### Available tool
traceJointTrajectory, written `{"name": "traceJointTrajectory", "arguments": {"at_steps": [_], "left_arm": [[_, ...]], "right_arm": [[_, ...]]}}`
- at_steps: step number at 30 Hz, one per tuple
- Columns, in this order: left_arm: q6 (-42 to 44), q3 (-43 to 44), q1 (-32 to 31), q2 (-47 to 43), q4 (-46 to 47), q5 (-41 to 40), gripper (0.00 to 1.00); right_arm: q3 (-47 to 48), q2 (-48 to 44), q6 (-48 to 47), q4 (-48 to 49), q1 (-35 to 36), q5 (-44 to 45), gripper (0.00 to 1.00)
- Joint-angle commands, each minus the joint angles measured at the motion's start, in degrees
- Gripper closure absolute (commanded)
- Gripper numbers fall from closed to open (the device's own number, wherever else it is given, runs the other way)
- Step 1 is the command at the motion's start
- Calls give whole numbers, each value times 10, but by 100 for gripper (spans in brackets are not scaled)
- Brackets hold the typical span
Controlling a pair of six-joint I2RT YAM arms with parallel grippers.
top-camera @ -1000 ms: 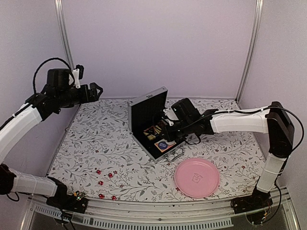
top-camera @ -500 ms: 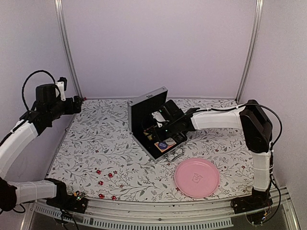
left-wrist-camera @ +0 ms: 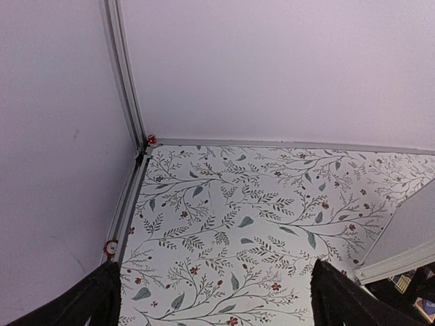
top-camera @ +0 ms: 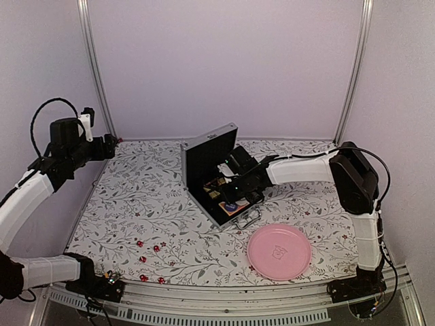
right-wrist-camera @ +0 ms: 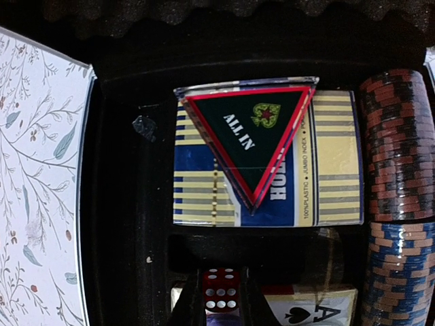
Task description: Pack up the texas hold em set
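While right gripper [right-wrist-camera: 217,316] pinches small red die [right-wrist-camera: 219,291] directly above open silver aluminium briefcase [top-camera: 209,140] at bench [top-camera: 136,204] centre, loose red dice [top-camera: 156,248] lie near-left, away from wide-open, empty left gripper [top-camera: 110,147]

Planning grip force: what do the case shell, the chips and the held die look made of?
The case shell looks like brushed aluminium: silver, matte sheen. The chips seem moulded plastic or composite: dull striped edges. The red die looks glossy hard plastic with white pips.

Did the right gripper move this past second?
Yes. The right gripper, jaws shut on a small red die, moved left toward the lid of the silver aluminium briefcase.
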Motion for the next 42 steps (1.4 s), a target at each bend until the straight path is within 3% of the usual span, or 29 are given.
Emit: {"name": "traceJointTrajectory", "arguments": {"at_steps": [1, 30, 40, 42], "left_arm": [[4, -6, 5, -4, 12, 3, 3], [6, -5, 5, 10, 11, 16, 3], [6, -5, 5, 15, 11, 19, 3], [6, -5, 5, 15, 10, 19, 3]], "right_arm": [[9, 14, 5, -8, -13, 20, 96], [40, 48, -24, -18, -30, 90, 95], [45, 45, -19, -21, -29, 101, 82], [49, 42, -19, -22, -30, 103, 76]]}}
